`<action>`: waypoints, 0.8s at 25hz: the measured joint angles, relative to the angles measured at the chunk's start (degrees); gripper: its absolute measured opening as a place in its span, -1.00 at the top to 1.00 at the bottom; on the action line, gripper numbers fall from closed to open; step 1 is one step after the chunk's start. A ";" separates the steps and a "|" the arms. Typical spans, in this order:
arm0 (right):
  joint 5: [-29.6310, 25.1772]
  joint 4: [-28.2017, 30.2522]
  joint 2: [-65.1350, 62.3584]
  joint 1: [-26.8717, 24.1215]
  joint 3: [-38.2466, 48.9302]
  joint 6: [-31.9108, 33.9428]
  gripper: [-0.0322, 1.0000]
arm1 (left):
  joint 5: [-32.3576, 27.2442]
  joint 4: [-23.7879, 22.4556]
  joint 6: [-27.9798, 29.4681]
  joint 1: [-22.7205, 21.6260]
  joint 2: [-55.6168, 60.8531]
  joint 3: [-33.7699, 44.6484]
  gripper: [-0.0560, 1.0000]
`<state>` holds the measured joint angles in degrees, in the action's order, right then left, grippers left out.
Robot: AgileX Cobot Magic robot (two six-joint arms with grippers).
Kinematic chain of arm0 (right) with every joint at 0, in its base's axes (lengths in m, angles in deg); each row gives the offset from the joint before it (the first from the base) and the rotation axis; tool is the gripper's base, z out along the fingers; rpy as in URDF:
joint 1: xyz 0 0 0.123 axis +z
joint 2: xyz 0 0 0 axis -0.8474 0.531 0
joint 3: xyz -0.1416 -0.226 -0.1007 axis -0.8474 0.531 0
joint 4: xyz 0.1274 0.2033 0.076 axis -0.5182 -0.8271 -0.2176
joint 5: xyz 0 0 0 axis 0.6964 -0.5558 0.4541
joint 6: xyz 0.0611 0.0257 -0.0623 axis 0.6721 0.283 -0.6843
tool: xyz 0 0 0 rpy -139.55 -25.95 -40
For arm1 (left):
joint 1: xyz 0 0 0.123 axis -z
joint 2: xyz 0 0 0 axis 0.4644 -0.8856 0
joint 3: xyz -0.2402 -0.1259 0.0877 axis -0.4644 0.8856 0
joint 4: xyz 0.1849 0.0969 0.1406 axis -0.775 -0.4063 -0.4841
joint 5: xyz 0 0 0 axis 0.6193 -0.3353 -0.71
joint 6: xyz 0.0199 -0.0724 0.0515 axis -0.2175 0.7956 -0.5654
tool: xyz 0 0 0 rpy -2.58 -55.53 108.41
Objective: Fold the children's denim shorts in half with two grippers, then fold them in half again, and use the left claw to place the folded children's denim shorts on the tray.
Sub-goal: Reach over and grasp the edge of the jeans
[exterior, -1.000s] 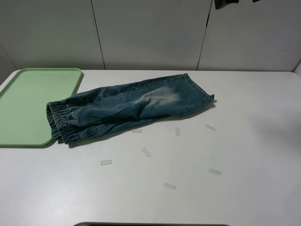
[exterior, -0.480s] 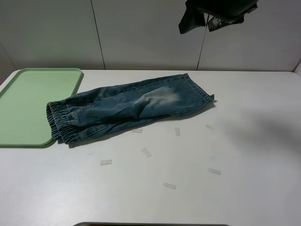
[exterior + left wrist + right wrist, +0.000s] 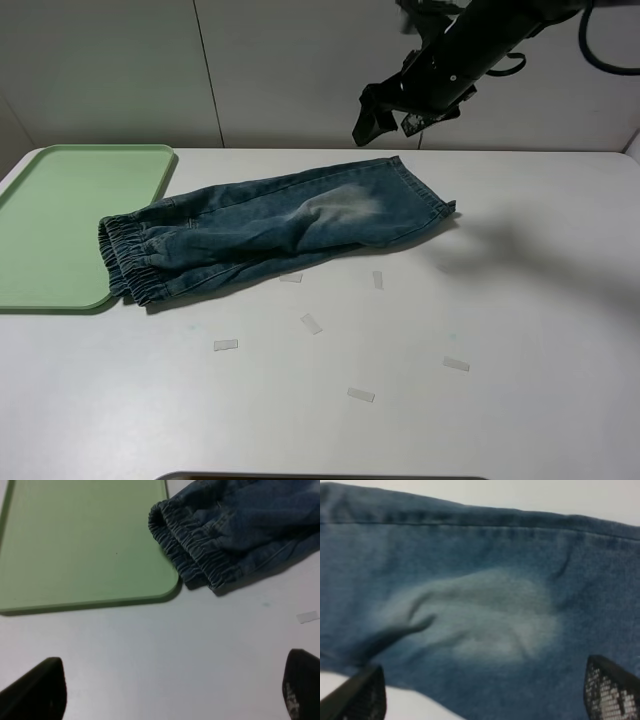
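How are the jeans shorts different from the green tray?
The denim shorts are faded blue and wrinkled; the tray is pale green, flat and smooth. The shorts lie slanted across the middle of the white table; the tray sits straight at its left side in the high view. Both lie on the table, and neither is held.

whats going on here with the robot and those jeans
A two-armed robot is set to fold denim shorts, but neither gripper holds them. The right gripper hangs open in the air above their hem end. The left gripper is open over the table near the green tray. The shorts lie on the table, waistband at the tray's edge.
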<state>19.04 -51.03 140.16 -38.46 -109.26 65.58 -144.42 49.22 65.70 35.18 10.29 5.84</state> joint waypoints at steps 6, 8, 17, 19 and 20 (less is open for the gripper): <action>-0.38 3.47 8.30 -2.48 -5.53 -0.07 -0.29 | 0.37 0.00 0.00 0.00 0.00 0.00 -0.73; -0.23 5.39 10.49 -3.40 -7.03 0.15 -0.35 | 0.37 0.00 0.00 0.00 0.00 0.00 -0.73; 3.94 8.59 19.89 -6.35 -14.94 3.52 -0.41 | 0.37 0.00 0.00 0.00 0.00 0.00 -0.73; 4.01 8.53 21.93 -6.48 -16.53 3.52 -0.41 | 0.37 0.00 0.00 0.00 0.00 0.00 -0.73; 4.02 8.53 22.77 -6.54 -17.11 3.52 -0.41 | 0.37 0.00 0.00 0.00 0.00 0.00 -0.73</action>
<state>23.06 -42.49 162.93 -45.00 -126.37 69.10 -144.06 49.22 65.70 35.18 10.29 5.84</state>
